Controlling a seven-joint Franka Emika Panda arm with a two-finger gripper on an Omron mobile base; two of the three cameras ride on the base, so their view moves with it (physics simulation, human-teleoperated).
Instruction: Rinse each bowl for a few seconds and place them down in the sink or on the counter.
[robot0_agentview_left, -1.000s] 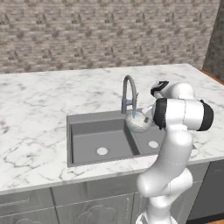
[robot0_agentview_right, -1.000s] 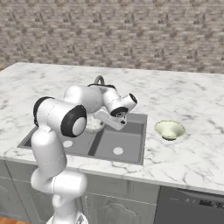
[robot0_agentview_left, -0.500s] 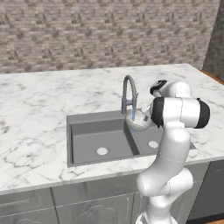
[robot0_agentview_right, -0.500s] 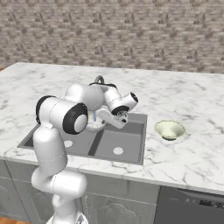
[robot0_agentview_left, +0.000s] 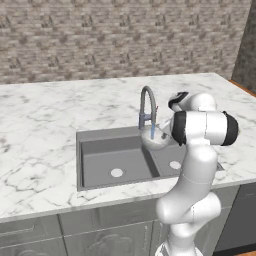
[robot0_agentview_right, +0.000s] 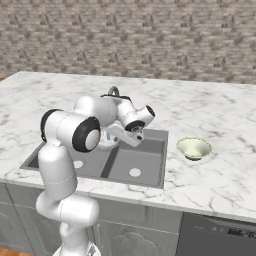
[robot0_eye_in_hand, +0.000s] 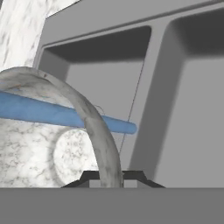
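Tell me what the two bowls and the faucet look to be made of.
Grey bowl: stone or stone-glazed ceramic, matte; mottled grey-white veining across its inside and rim. It is held at the rim in the water stream.
Cream bowl: likely glazed ceramic; smooth, even pale cream-green inside, standing on the counter.
Faucet: metal, probably brushed steel; grey curved gooseneck with a soft sheen.

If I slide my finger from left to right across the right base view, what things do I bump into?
Robot arm → sink → cream-green bowl on the counter.
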